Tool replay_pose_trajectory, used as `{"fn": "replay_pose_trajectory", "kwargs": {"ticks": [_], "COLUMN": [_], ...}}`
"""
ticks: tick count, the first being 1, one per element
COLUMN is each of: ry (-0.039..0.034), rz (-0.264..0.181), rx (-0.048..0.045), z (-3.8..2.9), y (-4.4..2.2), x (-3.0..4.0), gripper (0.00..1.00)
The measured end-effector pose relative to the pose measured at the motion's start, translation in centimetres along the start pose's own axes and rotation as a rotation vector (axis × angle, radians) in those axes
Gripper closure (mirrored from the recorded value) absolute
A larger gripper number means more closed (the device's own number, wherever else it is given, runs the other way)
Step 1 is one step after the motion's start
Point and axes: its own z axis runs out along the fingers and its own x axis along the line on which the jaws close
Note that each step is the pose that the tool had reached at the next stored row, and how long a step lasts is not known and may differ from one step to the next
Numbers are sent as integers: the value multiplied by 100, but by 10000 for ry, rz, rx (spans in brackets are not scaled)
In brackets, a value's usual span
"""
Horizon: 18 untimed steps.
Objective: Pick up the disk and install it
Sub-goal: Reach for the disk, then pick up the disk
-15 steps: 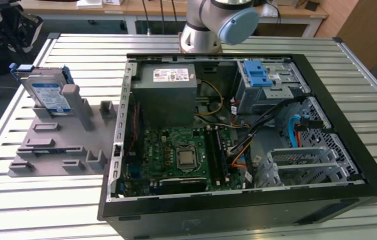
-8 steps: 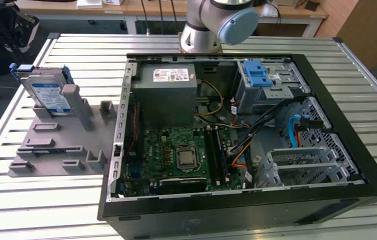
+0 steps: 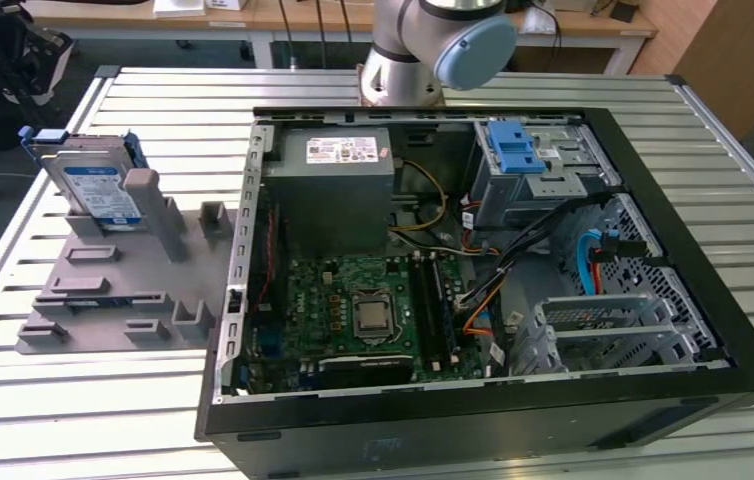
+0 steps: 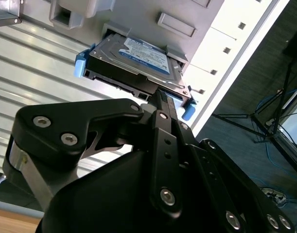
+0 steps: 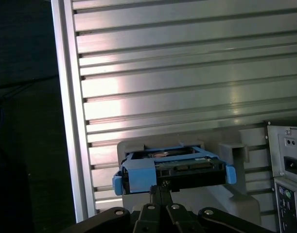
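Disk (image 3: 90, 190) (image 4: 138, 58) (image 5: 182, 170): flat silver metal rectangle, blue-and-white label on the broad face, blue plastic carrier round the edges with small blue tabs poking out at the corners. Standing on edge, leaning slightly, in a slot of a grey holder (image 3: 124, 290) at the exterior view's left, well apart from the computer case (image 3: 484, 425). Seated in the holder, not lifted.

Jaws pressed together, gripping nothing. In both wrist views, black fingertips (image 4: 161, 97) (image 5: 155, 191) off to one side of the middle of the disk's connector edge. Contact with that edge impossible to judge from these angles.

Around the disk: more upright pegs and empty slots on the same grey holder. Under it, a slatted aluminium surface (image 3: 150, 100). Towards the exterior view's right, the open black computer case lying on its side. Inside, a large grey metal box (image 3: 337, 190) with a small white sticker, a green motherboard (image 3: 350, 300) below it, a grey metal cage (image 3: 551, 175) with a blue plastic latch (image 3: 517, 150) at the far corner, and a second perforated cage (image 3: 604, 330) nearer the front. Loose bundle of black, blue and orange cables (image 3: 537, 245) draped between the two cages. Robot arm (image 3: 431, 50) rising from the surface just behind the case.
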Motion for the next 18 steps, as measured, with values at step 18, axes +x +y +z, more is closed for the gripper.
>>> {"fn": "replay_pose_trajectory", "kwargs": {"ticks": [18], "ry": [5], "rz": [-277], "rx": [-3], "z": [0], "y": [-1], "x": [11], "gripper": [89]}}
